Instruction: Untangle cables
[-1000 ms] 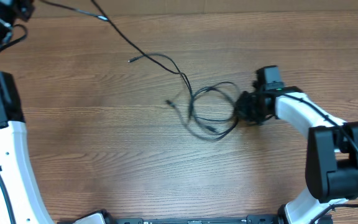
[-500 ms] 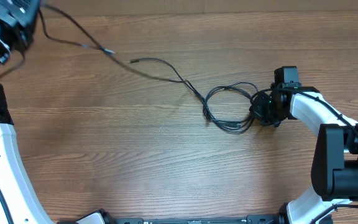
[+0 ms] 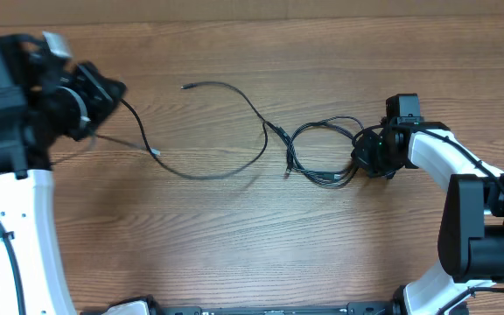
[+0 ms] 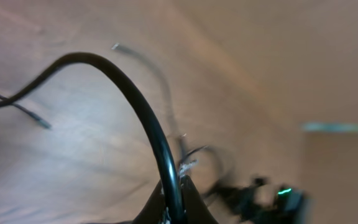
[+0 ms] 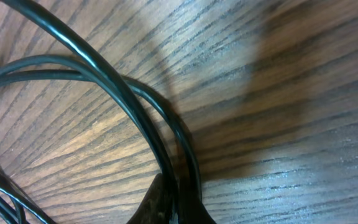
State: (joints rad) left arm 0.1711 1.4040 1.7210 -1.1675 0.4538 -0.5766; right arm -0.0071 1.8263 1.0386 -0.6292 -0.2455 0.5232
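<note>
cables (image 3: 322,150): thin, smooth black cords, kinda glossy. There's a small round coil on the right, and one long strand snakes left in a loose curve.
left fingers (image 3: 112,90): pinched together on that long strand
right fingers (image 3: 361,159): clamped on the coil's edge
tabletop (image 3: 234,254): brown wood grain, streaky

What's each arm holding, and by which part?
The left gripper pinches one long cable; the right gripper clamps the coiled cables at the loop's right side.
</note>
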